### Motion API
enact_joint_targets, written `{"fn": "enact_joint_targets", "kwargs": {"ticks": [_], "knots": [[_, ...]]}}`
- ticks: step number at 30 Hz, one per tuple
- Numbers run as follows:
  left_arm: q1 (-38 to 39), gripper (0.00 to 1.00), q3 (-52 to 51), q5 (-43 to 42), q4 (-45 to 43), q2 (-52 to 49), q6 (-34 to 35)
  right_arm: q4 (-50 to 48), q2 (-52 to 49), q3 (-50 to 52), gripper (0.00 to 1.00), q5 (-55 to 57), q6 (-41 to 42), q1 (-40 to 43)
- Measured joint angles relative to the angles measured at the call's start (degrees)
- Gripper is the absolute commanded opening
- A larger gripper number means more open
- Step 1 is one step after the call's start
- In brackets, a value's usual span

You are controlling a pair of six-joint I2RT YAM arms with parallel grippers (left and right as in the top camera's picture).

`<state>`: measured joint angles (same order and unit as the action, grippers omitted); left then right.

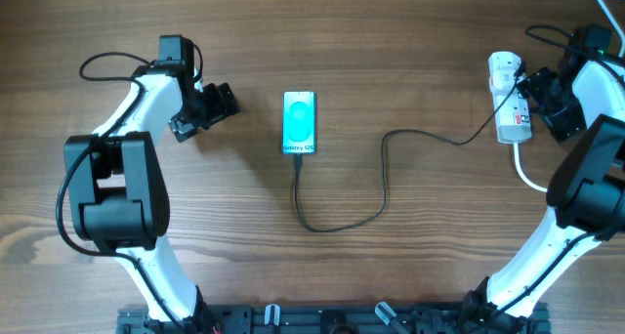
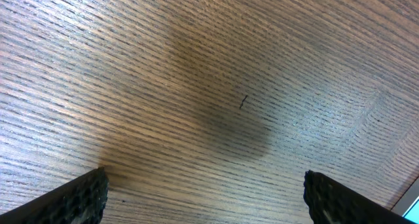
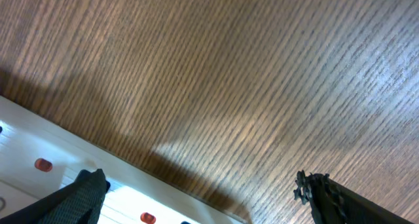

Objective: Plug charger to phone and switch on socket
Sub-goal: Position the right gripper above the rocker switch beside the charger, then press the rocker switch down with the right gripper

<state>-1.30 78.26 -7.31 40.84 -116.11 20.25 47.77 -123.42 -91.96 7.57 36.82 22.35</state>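
Overhead, the flat rectangular phone (image 1: 300, 123) lies mid-table on grained wood (image 1: 195, 236). The thin black charger (image 1: 383, 178) loops from the phone's lower edge to the oblong white socket (image 1: 510, 104) at far right. The left gripper (image 1: 203, 114) and right gripper (image 1: 545, 98) are both spread, holding nothing. Open wood flanks the phone.

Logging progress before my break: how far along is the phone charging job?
Looks done: the cable meets the bottom edge of the phone; seating unclear. In hand: nothing; left gripper and right gripper are open, the right one beside the power strip. Left: the strip's switch, its state unreadable.
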Motion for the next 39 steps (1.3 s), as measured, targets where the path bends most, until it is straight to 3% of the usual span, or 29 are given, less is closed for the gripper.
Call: {"fn": "enact_joint_targets", "kwargs": {"ticks": [39], "knots": [[0.00,1.00,0.00,0.00,0.00,0.00,0.00,2.03,0.52,-0.37,1.00,-1.73,-5.42,0.20]]}}
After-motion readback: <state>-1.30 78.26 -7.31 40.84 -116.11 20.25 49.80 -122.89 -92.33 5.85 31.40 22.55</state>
